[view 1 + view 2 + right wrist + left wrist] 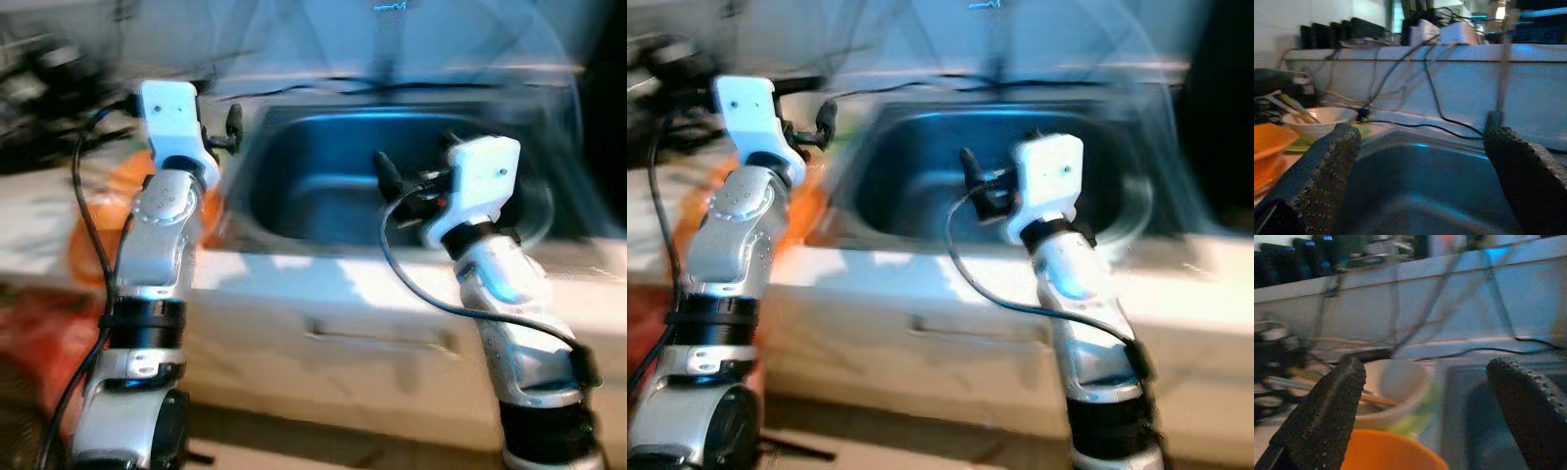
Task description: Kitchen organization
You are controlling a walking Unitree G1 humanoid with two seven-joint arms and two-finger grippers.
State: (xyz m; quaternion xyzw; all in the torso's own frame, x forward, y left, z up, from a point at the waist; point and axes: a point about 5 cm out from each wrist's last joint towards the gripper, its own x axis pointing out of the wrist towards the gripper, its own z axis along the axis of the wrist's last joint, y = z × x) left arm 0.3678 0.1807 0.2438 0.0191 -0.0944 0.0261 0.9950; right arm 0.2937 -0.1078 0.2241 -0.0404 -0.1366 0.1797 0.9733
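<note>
Left wrist view: your left gripper (pixel 1425 406), fingers spread, faces a white bowl (pixel 1393 387). It is likely brittle and slick, so pinch its rim. Right gripper (pixel 1420 171) gapes over the sink (pixel 1425 191).

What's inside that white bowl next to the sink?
The white bowl holds what look like chopsticks leaning out over its rim. Its bottom is hidden by its own wall, and the pictures are blurred.

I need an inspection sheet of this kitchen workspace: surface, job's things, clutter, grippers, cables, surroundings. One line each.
Surface: pale counter around a steel sink.
Job's things: white bowl with sticks in it, orange dish, both left of the sink.
Clutter: dark blurred items behind the bowl.
Grippers: left gripper open, near the orange dish; right gripper open, over the sink.
Cables: black cable along the back ledge.
Surroundings: drawer front below the counter.
</note>
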